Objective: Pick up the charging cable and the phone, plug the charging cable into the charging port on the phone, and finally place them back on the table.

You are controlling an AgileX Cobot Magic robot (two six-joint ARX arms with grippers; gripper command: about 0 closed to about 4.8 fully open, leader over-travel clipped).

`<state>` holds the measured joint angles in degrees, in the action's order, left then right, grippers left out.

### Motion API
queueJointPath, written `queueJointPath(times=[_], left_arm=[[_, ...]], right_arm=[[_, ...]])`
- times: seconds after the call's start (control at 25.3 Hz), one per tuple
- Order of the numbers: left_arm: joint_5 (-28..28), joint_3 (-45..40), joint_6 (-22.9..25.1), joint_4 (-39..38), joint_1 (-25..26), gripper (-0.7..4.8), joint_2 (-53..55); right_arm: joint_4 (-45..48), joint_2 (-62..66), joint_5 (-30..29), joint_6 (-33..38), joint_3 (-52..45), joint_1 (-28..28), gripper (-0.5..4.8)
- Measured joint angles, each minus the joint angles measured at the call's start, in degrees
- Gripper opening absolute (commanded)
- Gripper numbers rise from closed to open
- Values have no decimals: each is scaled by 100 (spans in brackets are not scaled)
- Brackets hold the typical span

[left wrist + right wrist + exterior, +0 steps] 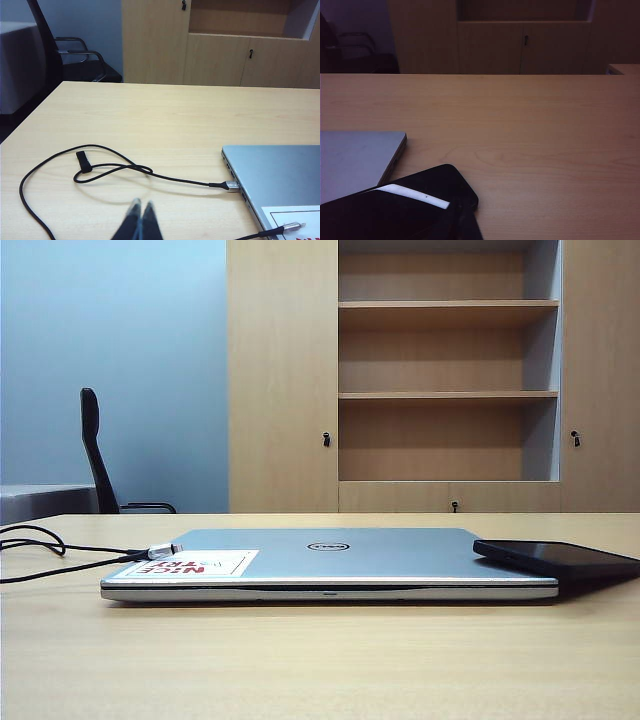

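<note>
The slim black phone (560,558) leans on the laptop's (330,565) right edge; the black cable (100,170) loops on the desk (165,115), silver plug (163,551) on the lid. The left gripper (140,206) hovers near the cable, fingers pressed together; the right gripper (465,220), dark against the phone, is closed too.

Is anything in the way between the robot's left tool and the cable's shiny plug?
Nothing visible blocks it. The left tool, shut, hangs over bare table; the charging cable loops just ahead, one end plugged into the laptop's side, its free plug lying uncovered on the lid.
</note>
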<state>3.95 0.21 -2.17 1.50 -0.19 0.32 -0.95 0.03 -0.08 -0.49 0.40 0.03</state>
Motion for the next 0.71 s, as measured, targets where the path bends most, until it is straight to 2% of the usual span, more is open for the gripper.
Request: queueJointPath(times=[0.55,0.71], left_arm=[[0,0,-7,98,0,-6,2],[0,28,-317,925,0,-6,0]], right_arm=[[2,0,0,0,0,0,-5],[238,0,2,133,83,4,-5]])
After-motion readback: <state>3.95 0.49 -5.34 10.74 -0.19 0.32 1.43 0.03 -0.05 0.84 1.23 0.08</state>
